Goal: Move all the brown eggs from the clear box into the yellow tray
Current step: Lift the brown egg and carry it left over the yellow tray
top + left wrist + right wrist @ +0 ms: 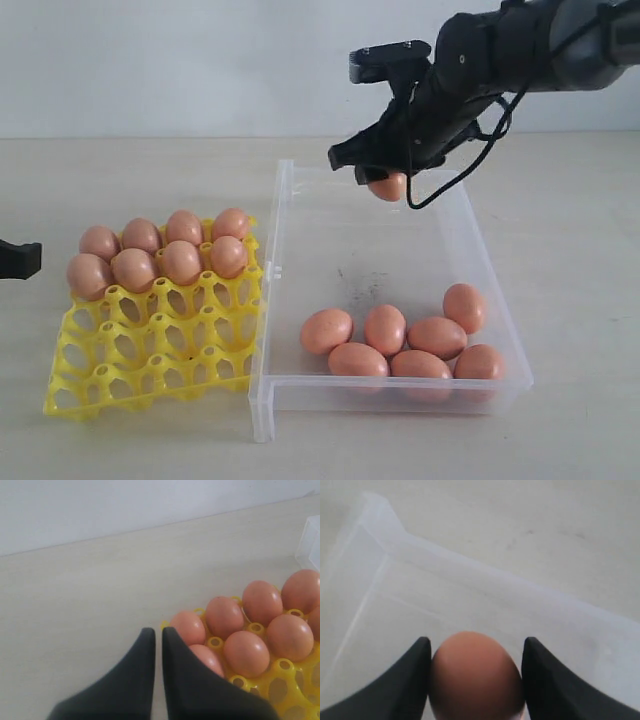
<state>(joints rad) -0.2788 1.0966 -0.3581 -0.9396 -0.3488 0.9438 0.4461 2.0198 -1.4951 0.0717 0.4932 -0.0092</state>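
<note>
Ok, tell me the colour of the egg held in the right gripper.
The smooth oval egg is orange-brown, clearest in the right wrist view.

In the exterior view the left gripper [18,258] is cut off by the edge save a black tip, and the right gripper [386,174] hides the top of its egg [388,188], while the left wrist view crops the tray [286,666] and shows only a corner of the box [311,542].
</note>
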